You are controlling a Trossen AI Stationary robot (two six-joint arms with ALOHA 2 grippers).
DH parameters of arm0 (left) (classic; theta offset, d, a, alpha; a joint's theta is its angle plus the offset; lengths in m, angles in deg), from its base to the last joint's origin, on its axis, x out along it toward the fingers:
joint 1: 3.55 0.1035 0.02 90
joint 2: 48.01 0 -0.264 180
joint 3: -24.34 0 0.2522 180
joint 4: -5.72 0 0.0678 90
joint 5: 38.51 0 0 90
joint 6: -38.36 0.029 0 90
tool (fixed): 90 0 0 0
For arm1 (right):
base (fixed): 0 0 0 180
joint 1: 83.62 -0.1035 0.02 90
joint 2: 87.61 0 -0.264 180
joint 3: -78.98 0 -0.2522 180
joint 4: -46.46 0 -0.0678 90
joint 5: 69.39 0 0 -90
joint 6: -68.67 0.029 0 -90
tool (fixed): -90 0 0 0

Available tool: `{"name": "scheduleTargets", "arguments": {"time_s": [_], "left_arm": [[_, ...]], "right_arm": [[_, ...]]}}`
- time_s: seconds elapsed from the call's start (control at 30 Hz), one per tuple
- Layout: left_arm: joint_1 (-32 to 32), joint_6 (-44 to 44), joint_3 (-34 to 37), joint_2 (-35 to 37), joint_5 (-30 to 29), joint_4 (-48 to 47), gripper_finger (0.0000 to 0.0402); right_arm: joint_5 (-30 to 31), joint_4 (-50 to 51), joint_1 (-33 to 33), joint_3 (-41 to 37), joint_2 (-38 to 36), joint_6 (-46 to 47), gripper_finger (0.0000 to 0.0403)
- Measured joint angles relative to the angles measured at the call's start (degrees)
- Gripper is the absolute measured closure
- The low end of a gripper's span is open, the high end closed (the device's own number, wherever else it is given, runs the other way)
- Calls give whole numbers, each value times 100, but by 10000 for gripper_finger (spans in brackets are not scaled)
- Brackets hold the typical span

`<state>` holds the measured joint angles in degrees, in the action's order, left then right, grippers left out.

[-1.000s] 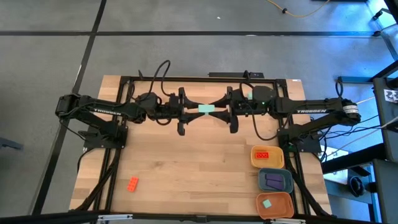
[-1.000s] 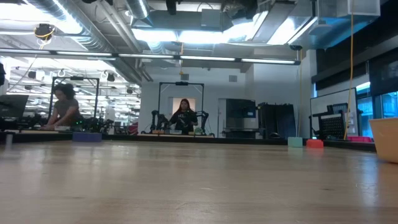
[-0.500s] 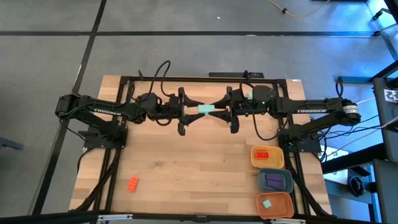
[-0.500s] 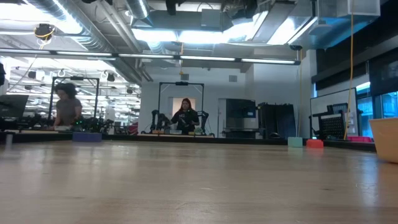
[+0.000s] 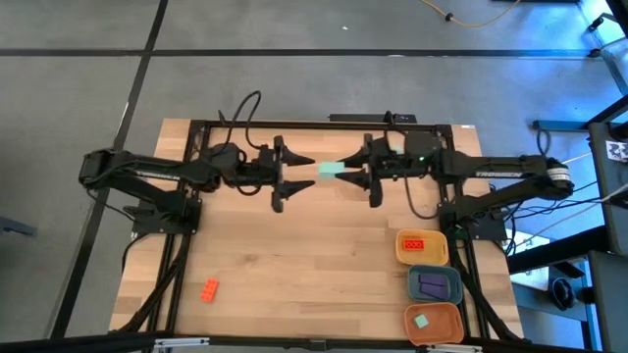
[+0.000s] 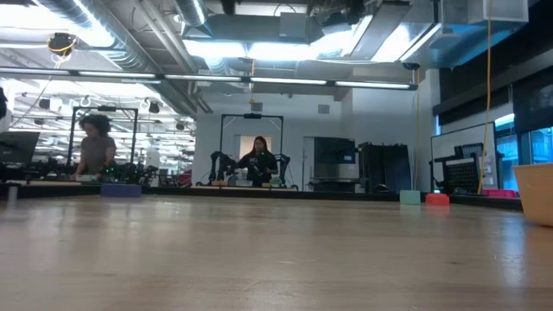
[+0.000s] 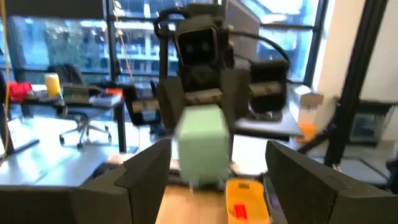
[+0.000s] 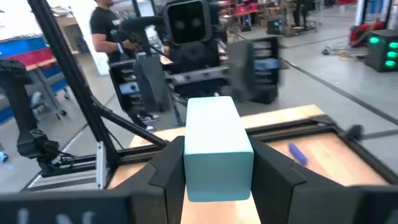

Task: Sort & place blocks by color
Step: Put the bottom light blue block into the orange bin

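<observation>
A teal-green bar block (image 5: 330, 169) hangs in the air over the far middle of the table, in my right gripper (image 5: 345, 169), which is shut on it. In the right wrist view the block (image 8: 217, 149) fills the space between the fingers. My left gripper (image 5: 309, 172) is open just left of the block, facing it, and touches nothing. In the left wrist view the block (image 7: 202, 146) floats ahead of the spread fingers. An orange-red block (image 5: 209, 289) lies flat on the table near its front left corner. My right gripper pinches the teal-green block by its long side faces (image 8: 186, 165) between the two fingers (image 8: 273, 171). The fingers come level from the table's right and lie along the bar. The free end (image 5: 324, 170) juts toward the left gripper. The block is lifted clear of the table.
Three trays stand in a row at the table's front right: a yellow one (image 5: 404, 257) with a red block, a blue-grey one (image 5: 457, 285) with purple blocks, an orange one (image 5: 442, 334) with a teal block. The black frame rail (image 5: 294, 124) runs along the far edge.
My left gripper has opened, let go of the teal-green block's left end and drawn back toward the table's left. The block has stayed in my right gripper, which has barely moved.
</observation>
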<state>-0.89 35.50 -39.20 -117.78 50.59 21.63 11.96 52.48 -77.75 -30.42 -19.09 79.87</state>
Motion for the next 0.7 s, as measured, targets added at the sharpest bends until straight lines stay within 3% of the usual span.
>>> {"name": "scheduleTargets", "arguments": {"time_s": [0.3, 0.53, 0.7], "left_arm": [[133, 46, 0, 1197, -75, -2048, 150], [249, 13, 245, 1625, -383, -2024, 150], [252, -317, 641, 1728, -520, -1700, 152]], "right_arm": [[249, 2470, 225, 0, -1490, -126, 264], [762, 3617, 218, 0, -2644, 126, 264], [909, 3763, 218, 0, -3063, 211, 264]]}}
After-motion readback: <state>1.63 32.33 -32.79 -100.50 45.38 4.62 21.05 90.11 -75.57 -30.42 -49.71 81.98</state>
